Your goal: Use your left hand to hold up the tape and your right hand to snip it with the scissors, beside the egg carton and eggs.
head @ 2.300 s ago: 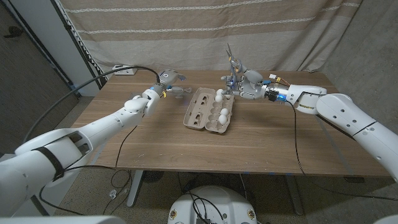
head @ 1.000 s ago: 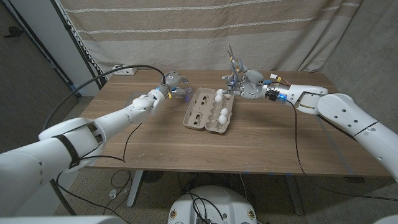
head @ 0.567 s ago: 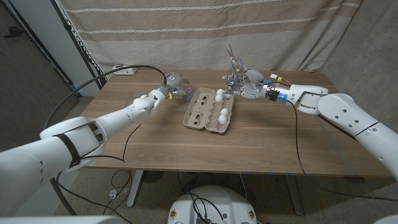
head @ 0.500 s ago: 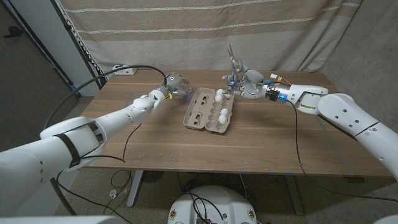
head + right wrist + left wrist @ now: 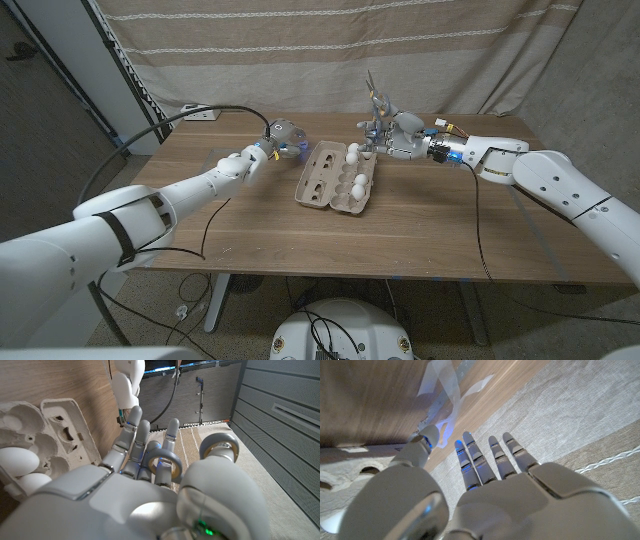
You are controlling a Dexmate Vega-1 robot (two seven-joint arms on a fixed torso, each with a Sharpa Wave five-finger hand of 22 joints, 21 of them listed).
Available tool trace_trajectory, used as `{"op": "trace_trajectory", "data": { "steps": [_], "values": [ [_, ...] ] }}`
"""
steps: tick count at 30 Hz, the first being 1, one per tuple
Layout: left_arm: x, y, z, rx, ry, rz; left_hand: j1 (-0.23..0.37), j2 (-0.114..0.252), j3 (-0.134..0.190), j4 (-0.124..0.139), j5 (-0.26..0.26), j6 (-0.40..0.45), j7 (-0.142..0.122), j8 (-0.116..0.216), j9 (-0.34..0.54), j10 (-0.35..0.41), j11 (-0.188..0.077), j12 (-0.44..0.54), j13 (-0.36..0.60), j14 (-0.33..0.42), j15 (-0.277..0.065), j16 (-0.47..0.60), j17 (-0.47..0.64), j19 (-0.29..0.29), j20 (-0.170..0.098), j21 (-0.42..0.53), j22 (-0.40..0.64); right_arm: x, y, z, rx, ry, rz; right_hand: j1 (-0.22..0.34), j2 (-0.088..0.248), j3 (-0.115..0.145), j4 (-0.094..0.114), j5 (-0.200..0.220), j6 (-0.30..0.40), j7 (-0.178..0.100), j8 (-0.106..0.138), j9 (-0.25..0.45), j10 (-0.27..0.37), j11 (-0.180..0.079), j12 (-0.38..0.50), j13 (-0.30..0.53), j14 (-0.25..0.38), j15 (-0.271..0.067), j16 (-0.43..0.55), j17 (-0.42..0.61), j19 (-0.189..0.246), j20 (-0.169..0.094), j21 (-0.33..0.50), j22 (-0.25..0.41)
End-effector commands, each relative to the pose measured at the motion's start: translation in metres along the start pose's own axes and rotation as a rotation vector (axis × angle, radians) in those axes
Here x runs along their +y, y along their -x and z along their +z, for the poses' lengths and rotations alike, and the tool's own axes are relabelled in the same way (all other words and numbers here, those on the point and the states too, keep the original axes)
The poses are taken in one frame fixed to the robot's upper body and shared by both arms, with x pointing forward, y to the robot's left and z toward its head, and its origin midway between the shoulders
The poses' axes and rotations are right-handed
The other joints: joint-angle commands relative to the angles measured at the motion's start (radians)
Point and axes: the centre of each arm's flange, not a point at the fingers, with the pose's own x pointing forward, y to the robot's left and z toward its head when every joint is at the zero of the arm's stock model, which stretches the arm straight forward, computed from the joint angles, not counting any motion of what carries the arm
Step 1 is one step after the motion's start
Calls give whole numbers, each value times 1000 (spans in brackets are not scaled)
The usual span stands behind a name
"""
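Striped curtain hung behind the wooden table [image 5: 400, 225]. At ten o'clock, the left hand [image 5: 281, 134] hovered with fingers spread above the clear tape [image 5: 442, 390]. At centre sat the egg carton [image 5: 337, 177] with eggs [image 5: 353, 152]. At one o'clock, the right hand [image 5: 393, 134] gripped upright scissors [image 5: 376, 97].

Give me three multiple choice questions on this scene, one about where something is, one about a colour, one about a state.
1. The egg carton sits: A between the left robot hand and the right robot hand; B at the table's near edge; C on the floor.
2. The eggs are: A brown; B white; C blue.
3. The egg carton is: A shut; B open; C upside down.
Answers: A, a hand on each side; B, pale shells; B, it lies spread open.
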Motion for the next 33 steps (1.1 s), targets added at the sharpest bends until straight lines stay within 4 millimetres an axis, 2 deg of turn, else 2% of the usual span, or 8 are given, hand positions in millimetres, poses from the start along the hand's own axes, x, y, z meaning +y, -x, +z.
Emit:
{"op": "trace_trajectory", "data": {
  "steps": [1, 17, 33],
  "values": [
    [-4, -5, 6, 0, 4, -6, 14, 1, 0, -2, -3, 12, -1, 0, 3, 9, -1, 7, 3, -2, -170, 3, 1, 7, -12, 6, 3, 0, 2, -1, -1, -2, -1, 1, 7, -3, -8, -5, -74, 86, -7, 4, 6, -5, -1, -4, -4, -25, 11, -2, -6, 0, 8, 1],
    [-5, -11, 13, -16, -2, -6, 27, 4, 1, -3, -7, 15, -1, 0, 3, 13, -1, 7, 3, -3, -172, 2, 1, 11, -19, 7, 3, -2, 3, 0, -2, -12, -9, 2, 9, -4, -11, -7, -68, 85, -11, 7, 8, -9, -1, -4, -4, -26, 16, -2, -6, -2, 14, -3],
    [-10, -10, 9, -8, -11, -26, 40, 3, -1, -2, -14, 24, 0, 3, 4, 22, -1, 9, 4, 0, -169, 3, 1, 11, -19, 7, 2, -4, 1, 0, 1, -12, -9, 0, 11, -5, -12, -9, -66, 85, -17, 11, 9, -8, 0, -3, -4, -28, 17, -7, -7, -1, 21, -6]
  ]
}}
